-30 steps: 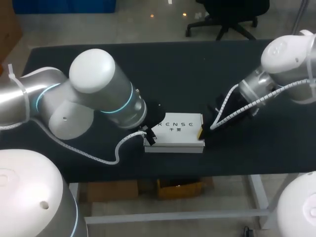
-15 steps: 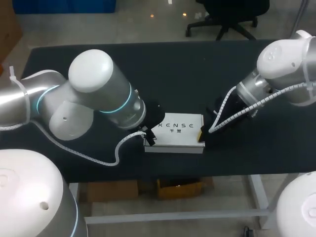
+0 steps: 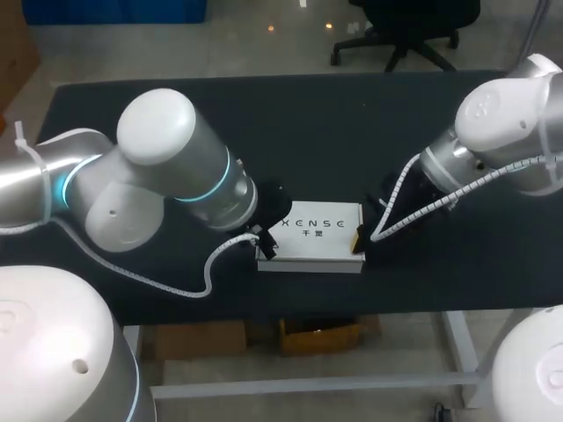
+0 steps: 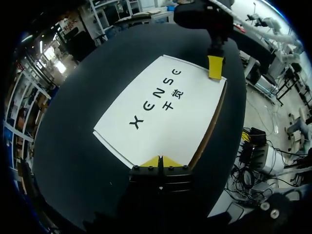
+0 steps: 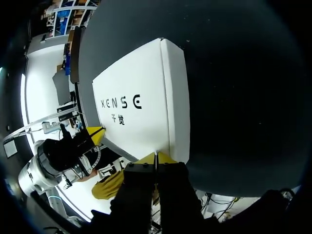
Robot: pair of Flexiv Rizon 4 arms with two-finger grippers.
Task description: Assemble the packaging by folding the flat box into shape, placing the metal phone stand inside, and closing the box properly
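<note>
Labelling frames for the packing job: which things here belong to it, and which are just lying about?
Job:
- white box
- left gripper, at one end of the box
- right gripper, at the other end

Not the job:
- black table under the box

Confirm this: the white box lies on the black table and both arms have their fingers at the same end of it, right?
No. The head view shows the left fingers at one end of the white box and the right fingers at the opposite end. It does lie on the black table.
</note>
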